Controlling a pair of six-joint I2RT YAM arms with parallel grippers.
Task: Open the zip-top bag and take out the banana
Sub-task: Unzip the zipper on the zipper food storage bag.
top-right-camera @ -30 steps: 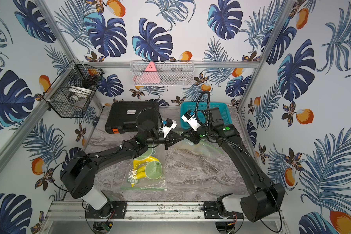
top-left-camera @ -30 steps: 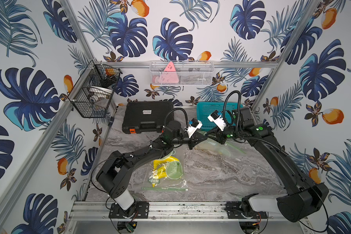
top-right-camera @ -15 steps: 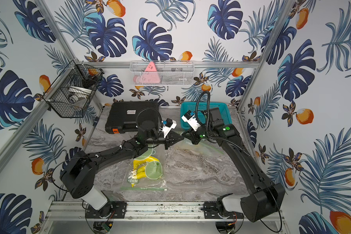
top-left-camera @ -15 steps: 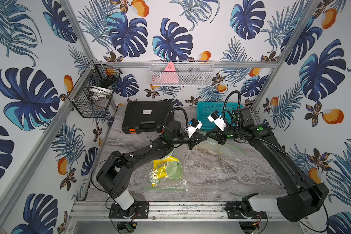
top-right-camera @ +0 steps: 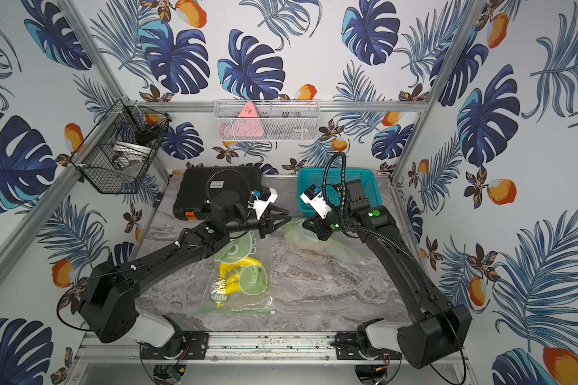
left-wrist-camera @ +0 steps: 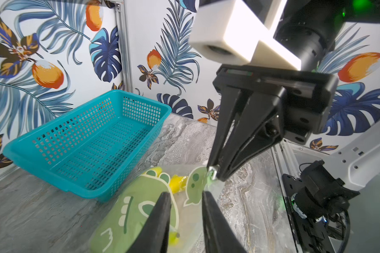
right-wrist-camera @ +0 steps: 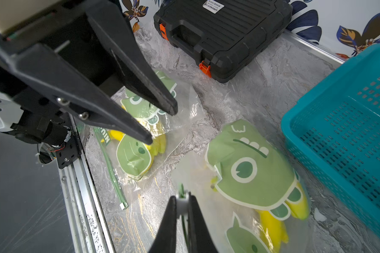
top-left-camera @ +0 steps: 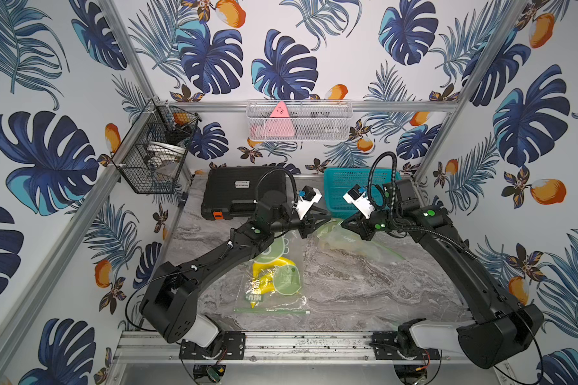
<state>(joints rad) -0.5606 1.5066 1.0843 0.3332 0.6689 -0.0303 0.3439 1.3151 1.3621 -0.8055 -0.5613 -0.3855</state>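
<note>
1. Currently, two clear crinkled bags: rear bag [right-wrist-camera: 246, 157] beside one teal mesh basket [left-wrist-camera: 62, 120], front bag [top-left-camera: 276, 286].
2. Curved yellow banana [right-wrist-camera: 272, 223] inside rear bag.
3. Jaws: right gripper [right-wrist-camera: 182, 197] pinches rear bag's zip; left gripper [left-wrist-camera: 184, 192] spread.

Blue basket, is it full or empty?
Empty. The left wrist view looks at a slant into the basket, and only its bare mesh floor and walls show, with nothing lying inside.

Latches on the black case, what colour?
Orange latches on the black case; clearest in the right wrist view.
</note>
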